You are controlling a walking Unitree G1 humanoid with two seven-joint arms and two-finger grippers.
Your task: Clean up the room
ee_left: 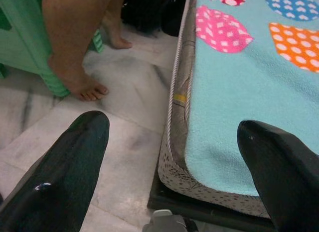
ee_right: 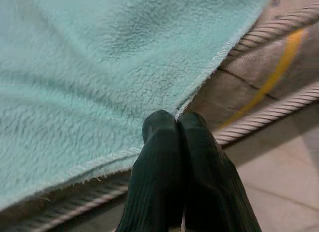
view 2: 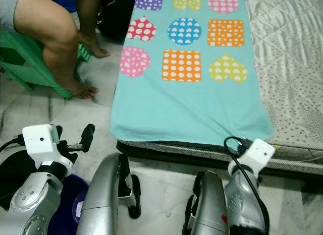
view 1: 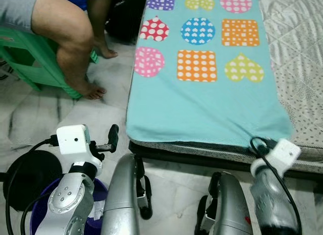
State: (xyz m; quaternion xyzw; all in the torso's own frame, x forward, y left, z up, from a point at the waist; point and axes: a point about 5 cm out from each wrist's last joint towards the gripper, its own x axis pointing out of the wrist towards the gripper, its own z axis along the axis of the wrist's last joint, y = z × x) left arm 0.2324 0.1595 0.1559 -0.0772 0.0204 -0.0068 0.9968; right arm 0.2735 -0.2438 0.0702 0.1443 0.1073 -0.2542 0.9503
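Note:
A teal fleece blanket with dotted hearts, squares and circles lies spread over the mattress, its front hem along the bed's near edge. In the right wrist view my right gripper is shut, its fingertips pinching the hem of the blanket near the front right corner, just above the mattress piping. My left gripper stands wide open with nothing in it, near the blanket's front left corner, above the marble floor.
A person sits on a green plastic stool at the left, bare feet on the floor close to the bed. A purple bin and a round black object sit on the floor under my left arm.

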